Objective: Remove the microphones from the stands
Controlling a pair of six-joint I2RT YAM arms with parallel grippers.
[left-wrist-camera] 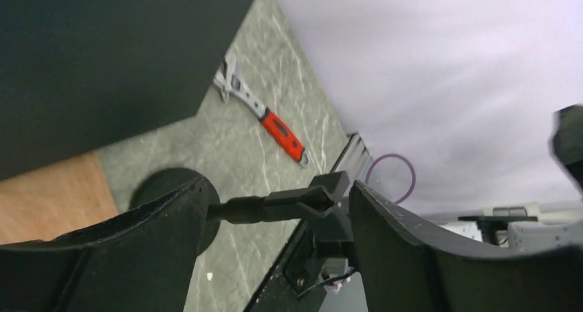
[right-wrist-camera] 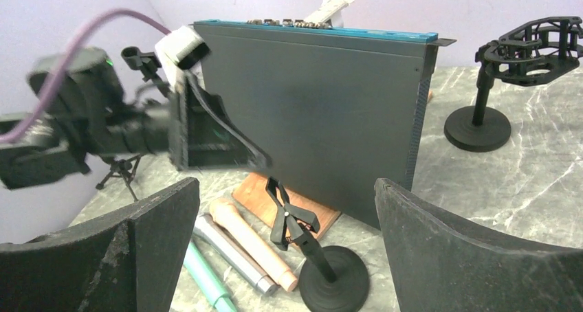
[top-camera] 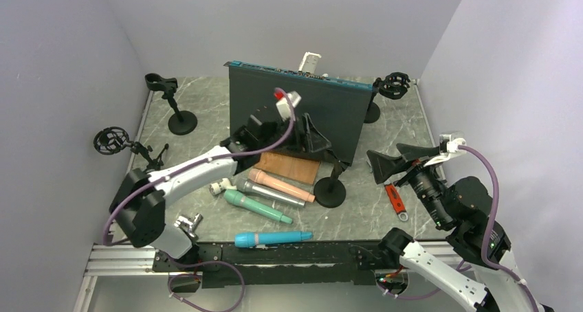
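Note:
The black desk stand (top-camera: 331,188) stands in the middle of the table, and its spring clip (right-wrist-camera: 287,214) holds nothing. Several microphones lie flat to its left: pink (top-camera: 282,186), grey (top-camera: 270,193), green (top-camera: 256,207) and blue (top-camera: 273,238). My left gripper (top-camera: 317,141) is open, and in the left wrist view (left-wrist-camera: 278,196) its fingers sit on either side of the stand's clip and stem (left-wrist-camera: 289,205) without pressing on them. My right gripper (top-camera: 397,159) is open and empty, right of the stand, and faces it in the right wrist view (right-wrist-camera: 285,188).
A tall black box (top-camera: 302,113) stands behind the stand, with a wooden block (top-camera: 289,166) at its foot. A red-handled wrench (top-camera: 394,198) lies to the right. Other stands are at back left (top-camera: 172,102), far left (top-camera: 113,141) and back right (top-camera: 392,85).

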